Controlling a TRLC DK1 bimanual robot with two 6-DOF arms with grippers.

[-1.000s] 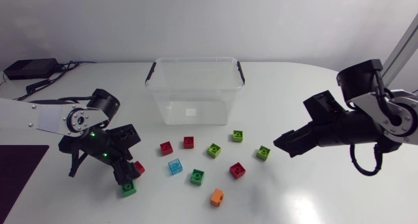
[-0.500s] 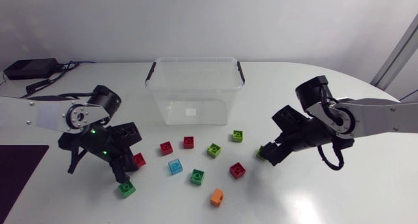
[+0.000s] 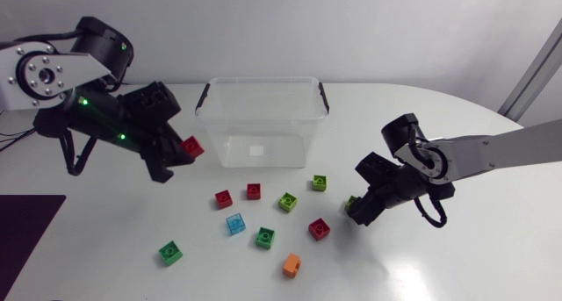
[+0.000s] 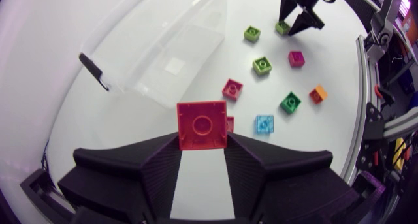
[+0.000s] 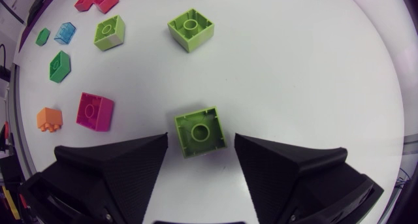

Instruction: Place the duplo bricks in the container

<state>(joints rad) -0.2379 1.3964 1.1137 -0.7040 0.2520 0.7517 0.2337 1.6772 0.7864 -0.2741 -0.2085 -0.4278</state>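
My left gripper (image 3: 186, 150) is shut on a red brick (image 3: 192, 146), held in the air just left of the clear container (image 3: 263, 80). In the left wrist view the red brick (image 4: 202, 124) sits clamped between the fingertips, with the container (image 4: 157, 61) ahead. My right gripper (image 3: 358, 209) is down on the table around a lime green brick (image 3: 352, 201). In the right wrist view that lime brick (image 5: 200, 131) lies between the open fingers, with a small gap on each side.
Loose bricks lie in front of the container: two red (image 3: 223, 198) (image 3: 254, 190), two lime (image 3: 288, 201) (image 3: 320, 182), a blue (image 3: 235, 223), a green (image 3: 265, 238), a magenta-red (image 3: 320, 228), an orange (image 3: 292, 265) and a green (image 3: 170, 253) at the left.
My left gripper shut on the red brick and carried it up and back toward the container. My right arm swung in, came down over the lime brick, and its fingers narrowed.
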